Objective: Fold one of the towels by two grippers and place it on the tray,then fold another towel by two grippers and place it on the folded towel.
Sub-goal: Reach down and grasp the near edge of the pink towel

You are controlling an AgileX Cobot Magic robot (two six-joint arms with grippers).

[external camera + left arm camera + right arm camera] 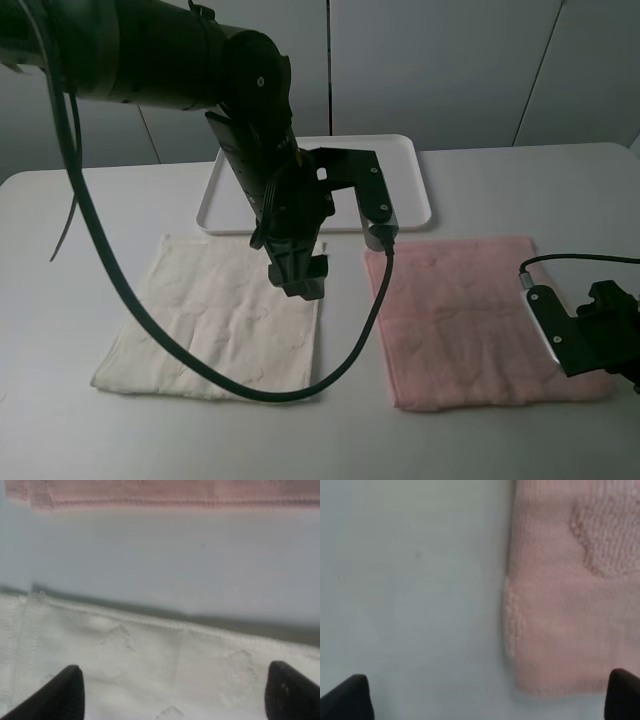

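Note:
The pale pink towel (460, 320) lies flat on the table's right half, and the cream-white towel (220, 315) lies flat on the left. Behind them stands the white tray (410, 175), with nothing on the part that shows. My left gripper (304, 283) hangs open over the cream towel's right edge. In the left wrist view, the left gripper (175, 700) has cream cloth (150, 655) under it and the pink towel's edge (175, 492) beyond a strip of table. My right gripper (608, 325) is open at the pink towel's right edge. The right gripper (485, 700) sits just off a pink corner (570, 605).
The left arm and its black cable (130, 300) cross over the cream towel and hide part of the tray. A narrow strip of bare table (345, 330) separates the two towels. White wall panels (430, 60) stand behind the table.

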